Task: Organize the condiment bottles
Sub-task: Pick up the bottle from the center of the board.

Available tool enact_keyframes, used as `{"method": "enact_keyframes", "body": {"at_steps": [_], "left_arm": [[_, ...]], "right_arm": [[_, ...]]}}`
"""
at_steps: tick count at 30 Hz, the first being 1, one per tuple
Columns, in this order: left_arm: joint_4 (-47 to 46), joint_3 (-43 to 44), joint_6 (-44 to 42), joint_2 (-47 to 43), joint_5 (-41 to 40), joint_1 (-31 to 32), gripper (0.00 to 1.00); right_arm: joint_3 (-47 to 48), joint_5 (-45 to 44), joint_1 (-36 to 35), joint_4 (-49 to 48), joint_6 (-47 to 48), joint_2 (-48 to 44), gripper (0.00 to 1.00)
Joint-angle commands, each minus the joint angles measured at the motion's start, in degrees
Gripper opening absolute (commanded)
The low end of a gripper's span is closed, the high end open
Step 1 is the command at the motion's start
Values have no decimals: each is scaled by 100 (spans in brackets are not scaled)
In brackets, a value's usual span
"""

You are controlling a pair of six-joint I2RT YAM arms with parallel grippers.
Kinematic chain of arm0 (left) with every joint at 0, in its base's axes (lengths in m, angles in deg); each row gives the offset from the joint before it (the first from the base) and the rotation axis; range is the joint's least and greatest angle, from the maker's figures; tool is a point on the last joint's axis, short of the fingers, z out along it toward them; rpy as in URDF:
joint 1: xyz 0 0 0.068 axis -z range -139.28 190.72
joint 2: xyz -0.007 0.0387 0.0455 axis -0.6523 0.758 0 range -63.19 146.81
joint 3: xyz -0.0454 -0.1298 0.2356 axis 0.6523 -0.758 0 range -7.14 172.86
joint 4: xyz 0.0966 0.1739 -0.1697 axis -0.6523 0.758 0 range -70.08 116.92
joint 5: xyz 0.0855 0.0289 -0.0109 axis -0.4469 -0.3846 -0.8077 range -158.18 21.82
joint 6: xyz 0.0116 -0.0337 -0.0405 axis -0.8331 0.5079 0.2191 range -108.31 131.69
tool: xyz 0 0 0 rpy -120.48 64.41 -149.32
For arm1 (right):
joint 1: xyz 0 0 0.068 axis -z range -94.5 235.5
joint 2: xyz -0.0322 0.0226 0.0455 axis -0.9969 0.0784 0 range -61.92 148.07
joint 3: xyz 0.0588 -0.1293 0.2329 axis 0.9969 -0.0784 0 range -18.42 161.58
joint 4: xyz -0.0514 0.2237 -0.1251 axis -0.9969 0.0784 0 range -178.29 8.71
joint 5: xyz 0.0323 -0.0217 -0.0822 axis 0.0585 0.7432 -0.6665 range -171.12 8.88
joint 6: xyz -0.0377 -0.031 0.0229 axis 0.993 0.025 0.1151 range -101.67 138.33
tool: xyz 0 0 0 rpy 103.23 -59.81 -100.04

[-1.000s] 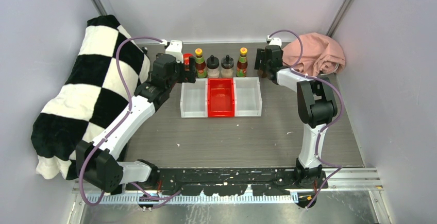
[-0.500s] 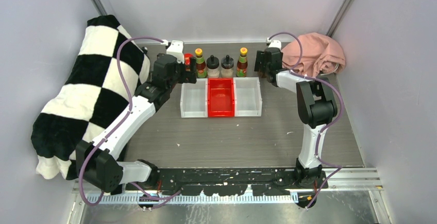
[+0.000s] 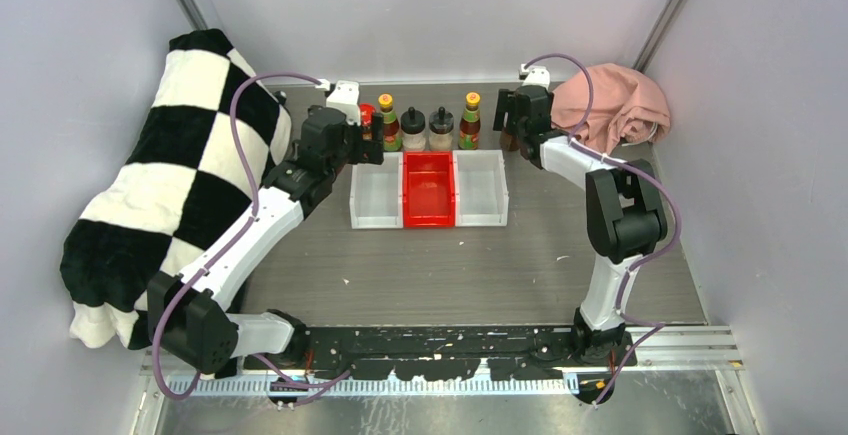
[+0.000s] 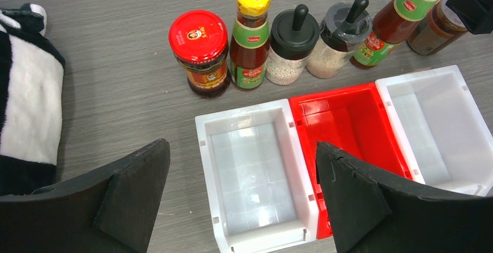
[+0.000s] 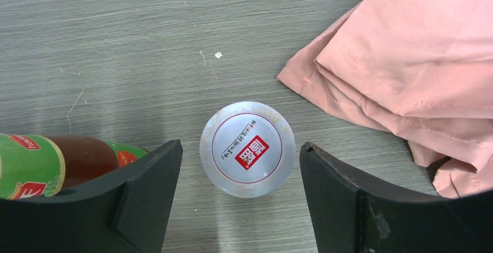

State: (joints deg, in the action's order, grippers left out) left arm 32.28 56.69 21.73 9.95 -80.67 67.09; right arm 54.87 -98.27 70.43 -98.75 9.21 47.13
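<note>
Where right pincer (image 5: 239, 146) gapes, silver lid (image 5: 232, 174), red logo (image 5: 251, 151).

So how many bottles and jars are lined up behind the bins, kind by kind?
Yellow-capped sauce bottles: 2
Black-lidded shakers: 2
Red-lidded jar: 1
Silver-lidded jar: 1
Total: 6

Grey wood-grain table (image 3: 450, 255). Red bin (image 3: 428, 190) mid-table; white bin (image 3: 375, 193) touching its left side, white bin (image 3: 481, 188) touching its right. Row behind red bin, left to right: red-lidded jar (image 4: 200, 52), sauce bottle (image 4: 250, 35), two shakers (image 4: 290, 43), sauce bottle (image 4: 395, 23), silver-lidded jar (image 5: 247, 148). Pink cloth (image 3: 610, 105) behind-right.
</note>
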Motion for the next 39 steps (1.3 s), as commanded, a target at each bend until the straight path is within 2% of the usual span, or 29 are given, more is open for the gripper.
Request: {"method": "enact_keyframes", "body": {"at_steps": [1,39], "left_arm": [[-154,-26,-20,-217,-117,51,96],[-155,-20,-99,-143,-175,96,97]], "right_arm": [[182,-140,-55,184,35,-306,80],[290,-131,-71,241,69,72,80]]}}
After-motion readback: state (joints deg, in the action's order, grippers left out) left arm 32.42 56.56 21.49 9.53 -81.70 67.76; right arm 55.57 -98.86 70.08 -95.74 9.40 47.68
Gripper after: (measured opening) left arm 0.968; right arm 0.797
